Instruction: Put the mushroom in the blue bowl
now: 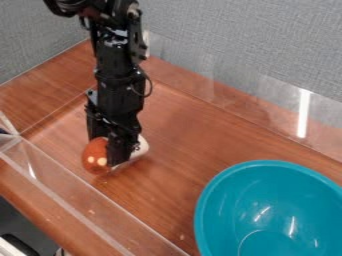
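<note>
The mushroom [95, 157], a small orange-red cap with a bit of cream stem showing, is at the table's left front, just above the wood. My gripper [107, 155] comes straight down on it from the black arm and is shut on the mushroom, its fingers partly covering it. The blue bowl [274, 216], large, teal and glossy, sits at the bottom right, well apart from the gripper, with nothing inside.
A wooden table [201, 130] is ringed by low clear plastic walls, one along the front left [54, 190] and one at the back right [294, 105]. A grey fabric panel stands behind.
</note>
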You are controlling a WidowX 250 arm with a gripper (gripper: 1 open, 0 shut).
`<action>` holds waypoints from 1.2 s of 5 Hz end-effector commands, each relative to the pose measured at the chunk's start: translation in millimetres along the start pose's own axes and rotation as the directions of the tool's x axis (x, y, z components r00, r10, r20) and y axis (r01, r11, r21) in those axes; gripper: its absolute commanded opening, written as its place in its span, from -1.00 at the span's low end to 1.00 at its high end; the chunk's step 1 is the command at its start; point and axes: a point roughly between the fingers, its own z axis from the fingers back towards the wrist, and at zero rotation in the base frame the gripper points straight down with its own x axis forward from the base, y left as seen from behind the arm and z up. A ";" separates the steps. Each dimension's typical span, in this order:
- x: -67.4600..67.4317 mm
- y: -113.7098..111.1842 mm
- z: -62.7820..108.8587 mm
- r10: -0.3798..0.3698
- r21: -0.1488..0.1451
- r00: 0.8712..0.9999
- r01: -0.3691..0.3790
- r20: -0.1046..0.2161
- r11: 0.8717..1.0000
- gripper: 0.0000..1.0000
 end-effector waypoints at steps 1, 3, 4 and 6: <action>3.2 0.2 19.1 -0.025 0.043 0.998 0.023 0.051 0.999 -1.00; 3.5 -1.6 22.5 -0.040 0.048 0.998 0.037 0.055 0.998 -1.00; 5.1 -2.5 21.3 -0.049 0.045 0.997 0.046 0.058 0.998 -1.00; 7.1 -3.9 20.2 -0.065 0.043 0.996 0.063 0.062 0.997 -1.00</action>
